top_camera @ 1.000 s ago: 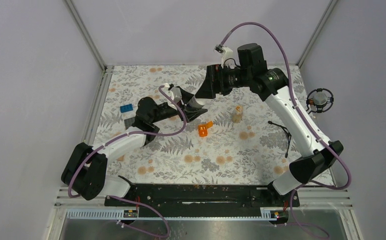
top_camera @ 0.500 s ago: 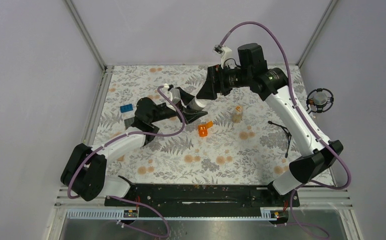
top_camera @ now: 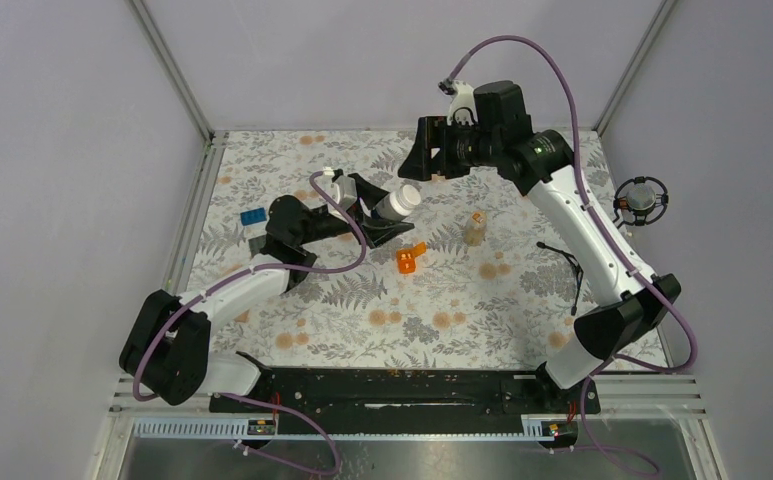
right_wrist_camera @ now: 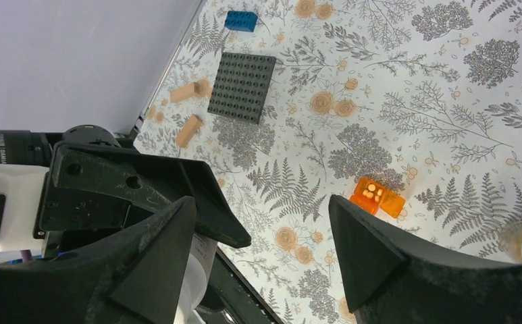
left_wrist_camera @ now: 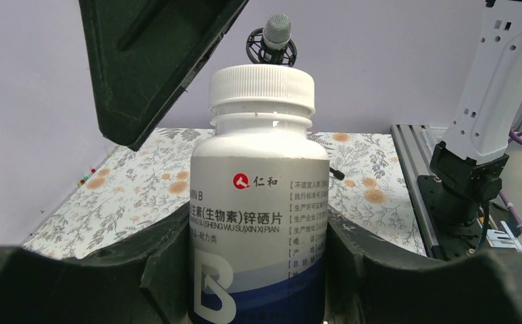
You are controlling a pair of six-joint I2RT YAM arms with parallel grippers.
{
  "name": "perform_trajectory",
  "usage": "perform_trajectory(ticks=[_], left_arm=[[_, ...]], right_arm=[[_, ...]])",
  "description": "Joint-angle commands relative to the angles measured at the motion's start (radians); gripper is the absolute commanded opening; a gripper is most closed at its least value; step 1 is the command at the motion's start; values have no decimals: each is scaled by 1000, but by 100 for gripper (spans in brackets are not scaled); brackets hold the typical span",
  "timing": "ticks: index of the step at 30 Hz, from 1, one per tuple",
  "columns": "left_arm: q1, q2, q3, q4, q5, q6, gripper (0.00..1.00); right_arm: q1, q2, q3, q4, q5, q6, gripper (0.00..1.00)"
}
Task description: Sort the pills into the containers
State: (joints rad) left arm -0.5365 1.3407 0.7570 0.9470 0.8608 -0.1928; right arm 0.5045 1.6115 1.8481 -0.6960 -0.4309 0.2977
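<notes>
White bottle [left_wrist_camera: 260, 202] label: left wrist only; orange box [right_wrist_camera: 387, 202] pills [right_wrist_camera: 372, 192]: right wrist.

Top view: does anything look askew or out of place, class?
The white bottle hangs tilted off the table in the left fingers, cap on. The orange box sits open, pills inside.

White bottle [left_wrist_camera: 260, 223] label: 仁和, (生物素)锌硒片, large "B".
</notes>
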Motion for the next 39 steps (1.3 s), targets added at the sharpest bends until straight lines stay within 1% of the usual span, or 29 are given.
perform_trajectory(ticks=[1,4,6,8,10,12,16,21,29,32,34,35,39], left_arm=[[3,-28,35,82,17,-11,0],[6,-27,28,78,14,-10,0],[9,-26,25,74,11,-9,0],[11,-26,24,74,11,-11,0],[10,-26,24,75,14,-12,0],[11,-28,26,73,15,-14,0],[12,-24,34,71,23,-18,0],[12,-23,35,72,26,-26,0],[12,-20,37,71,31,-28,0],[12,-17,40,76,42,-33,0],[12,-15,42,78,50,-33,0],[12,-15,42,81,55,-32,0],[12,-11,42,105,73,-48,0]], right_arm=[[-4,-9,11,46,53,72,81],[-23,-30,10,62,35,103,86],[-41,-51,-4,89,-18,108,89],[-54,-74,-42,151,-127,90,93],[-55,-91,-77,181,-252,15,97],[-55,-111,-119,197,-361,-28,99],[-54,-141,-174,206,-437,-86,98],[-49,-143,-191,210,-429,-93,96],[-29,-124,-172,226,-416,-72,96],[-11,-113,-165,217,-397,-76,94],[5,-101,-155,192,-363,-89,93],[12,-95,-148,183,-321,-91,92],[20,-64,-139,178,-204,-40,90]])
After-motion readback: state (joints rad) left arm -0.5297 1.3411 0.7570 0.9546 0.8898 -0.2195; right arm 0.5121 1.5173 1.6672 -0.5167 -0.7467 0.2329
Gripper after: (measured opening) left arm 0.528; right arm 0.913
